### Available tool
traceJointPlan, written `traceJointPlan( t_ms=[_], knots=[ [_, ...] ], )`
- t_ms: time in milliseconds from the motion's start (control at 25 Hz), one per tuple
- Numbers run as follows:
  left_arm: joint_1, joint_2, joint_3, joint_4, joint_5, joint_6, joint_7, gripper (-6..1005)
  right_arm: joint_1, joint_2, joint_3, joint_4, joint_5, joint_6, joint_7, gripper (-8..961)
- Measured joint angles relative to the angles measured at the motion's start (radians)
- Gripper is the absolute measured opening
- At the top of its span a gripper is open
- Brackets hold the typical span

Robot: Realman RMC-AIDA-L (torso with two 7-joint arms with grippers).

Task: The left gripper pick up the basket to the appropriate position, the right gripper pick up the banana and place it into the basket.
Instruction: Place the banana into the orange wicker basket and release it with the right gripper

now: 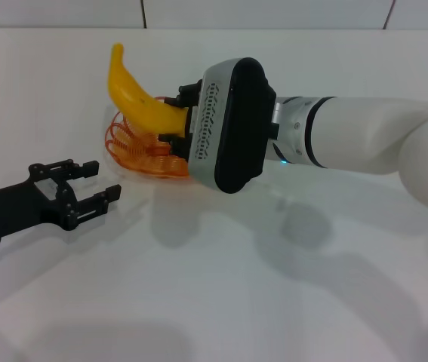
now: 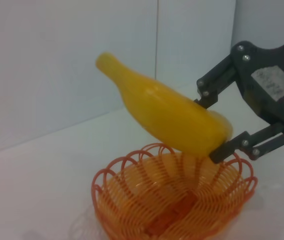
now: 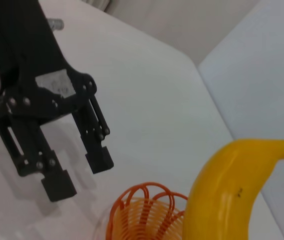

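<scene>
Above the white table (image 1: pixel 221 302), a banana hangs over the basket.

On the left, the left gripper (image 1: pixel 102 182) rests low with its fingers spread and holding nothing, just beside the orange wire basket (image 1: pixel 142 154), which sits on the table. To the right, the right gripper (image 1: pixel 172 117) clamps the lower end of the yellow banana (image 1: pixel 140 94), holding it tilted above the basket without touching the wire.

White table (image 1: pixel 274 286) — basket (image 1: pixel 134 151) on it.
</scene>
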Motion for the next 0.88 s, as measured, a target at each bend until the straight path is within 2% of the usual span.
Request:
traceJointPlan(
  t_ms=[560, 880],
  knots=[
    [-0.008, 0.0, 0.0, -0.013, 0.001, 0.0, 0.006, 594, 0.017, 0.002, -0.003, 0.029, 0.002, 0.014, 0.004, 488],
    [-0.004, 0.0, 0.0, -0.013, 0.001, 0.0, 0.006, 594, 0.0, 0.001, -0.014, 0.002, 0.001, 0.005, 0.0, 630]
  ],
)
